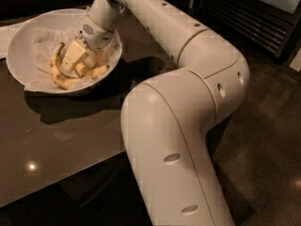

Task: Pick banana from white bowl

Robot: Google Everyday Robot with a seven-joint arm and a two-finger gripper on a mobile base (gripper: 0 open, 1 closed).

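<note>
Dark glossy tabletop (56, 140) carries the paper-lined white bowl (21, 46). The white arm (188, 107), cut off at the bottom edge, reaches into the bowl. The tool (74, 56) sits low among the fruit; it is partly open. The banana (96, 72) lies in the bowl, half hidden under the tool, its long axis running lower left to upper right. A thinner curved banana (57, 74) lies to the left of it.

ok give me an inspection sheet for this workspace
surface: dark glossy table, bears the bowl
job's things: white bowl, lined with crumpled paper; banana lying inside
clutter: thinner curved banana also in the bowl; white sheet beside the bowl
gripper: gripper down in the bowl, at the bananas
cables: nothing seen
surroundings: dark floor; slatted dark unit behind
</note>
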